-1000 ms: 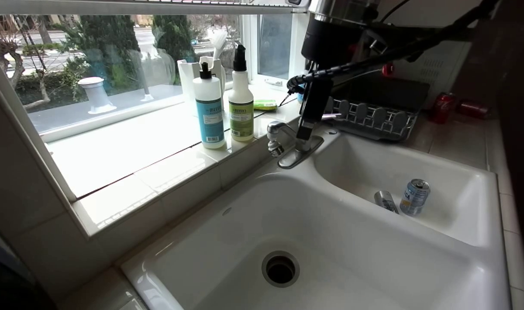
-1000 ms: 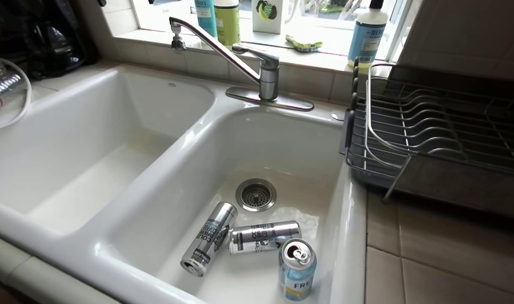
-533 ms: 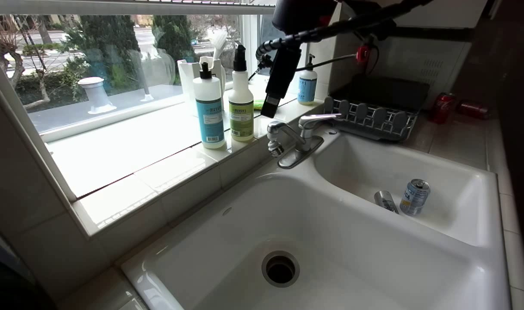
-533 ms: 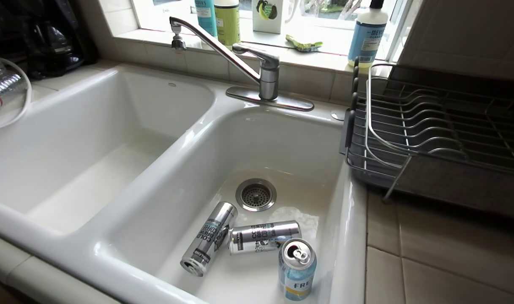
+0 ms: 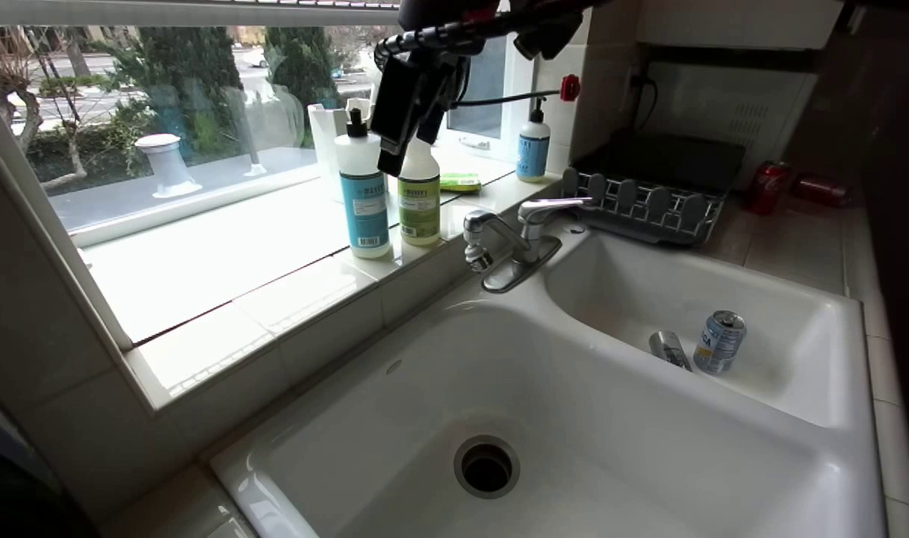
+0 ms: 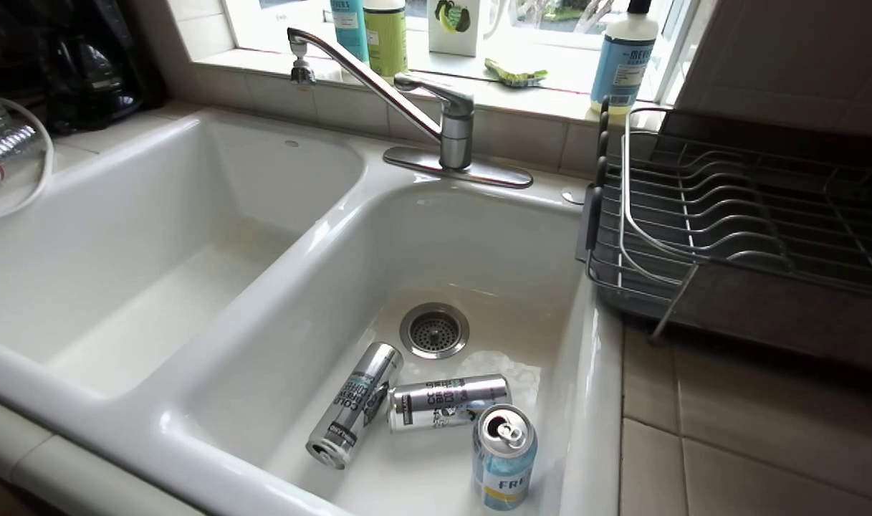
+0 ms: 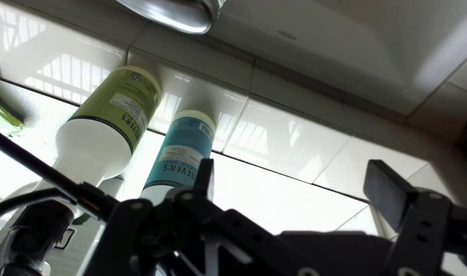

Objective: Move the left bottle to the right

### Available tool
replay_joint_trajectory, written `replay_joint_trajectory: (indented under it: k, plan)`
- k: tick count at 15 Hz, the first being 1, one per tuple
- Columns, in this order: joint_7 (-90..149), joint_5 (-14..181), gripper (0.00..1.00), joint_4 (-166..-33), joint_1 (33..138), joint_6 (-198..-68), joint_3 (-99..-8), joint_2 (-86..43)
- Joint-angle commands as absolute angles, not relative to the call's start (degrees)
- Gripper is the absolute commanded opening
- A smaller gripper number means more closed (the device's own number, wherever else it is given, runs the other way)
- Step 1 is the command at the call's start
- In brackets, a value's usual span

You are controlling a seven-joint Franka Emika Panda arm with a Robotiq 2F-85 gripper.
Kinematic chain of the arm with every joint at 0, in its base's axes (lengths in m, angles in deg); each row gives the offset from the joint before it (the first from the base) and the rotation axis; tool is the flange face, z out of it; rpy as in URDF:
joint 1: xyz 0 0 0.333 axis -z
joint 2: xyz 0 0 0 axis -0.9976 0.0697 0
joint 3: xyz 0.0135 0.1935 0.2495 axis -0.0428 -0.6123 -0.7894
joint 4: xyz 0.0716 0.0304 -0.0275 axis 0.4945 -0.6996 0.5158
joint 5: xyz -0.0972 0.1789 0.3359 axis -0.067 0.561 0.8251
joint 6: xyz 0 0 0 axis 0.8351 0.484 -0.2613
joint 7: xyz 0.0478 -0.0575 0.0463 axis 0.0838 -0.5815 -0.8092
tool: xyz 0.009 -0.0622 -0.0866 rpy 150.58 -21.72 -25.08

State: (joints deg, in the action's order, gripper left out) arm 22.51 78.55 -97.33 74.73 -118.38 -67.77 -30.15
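Observation:
The left bottle (image 5: 366,213), teal-blue with a pale label and black cap, stands upright on the window ledge. Its lower part shows at the top of an exterior view (image 6: 347,29). The yellow-green bottle (image 5: 419,209) stands close beside it on the right. My gripper (image 5: 408,149) hangs high by these bottles and hides the top of the yellow-green one. In the wrist view the gripper (image 7: 294,184) is open and empty, its fingers wide apart. The teal bottle (image 7: 183,151) lies outside the gap, past the left finger, which overlaps it; its top is hidden there.
The smaller blue bottle (image 5: 532,149) stands at the ledge's right end. A green wrapper (image 5: 460,181) lies between. A white holder (image 5: 322,138) is behind the bottles. The faucet (image 5: 525,232) and double sink (image 6: 314,236) are in front; the dish rack (image 6: 729,215) is right.
In an exterior view my gripper has moved left from above the faucet to the two tall bottles, uncovering the smaller blue bottle. The bottles have not moved.

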Motion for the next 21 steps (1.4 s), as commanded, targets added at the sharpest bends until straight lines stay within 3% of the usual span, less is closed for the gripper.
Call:
replay_joint_trajectory:
  k: [1,21]
  plan:
    - [30.1,72.4,1.0,-87.8,73.0,-117.1,-66.8,-23.0]
    - [39.9,62.1,1.0,-67.2,68.7,-115.8,-61.0,-6.3]
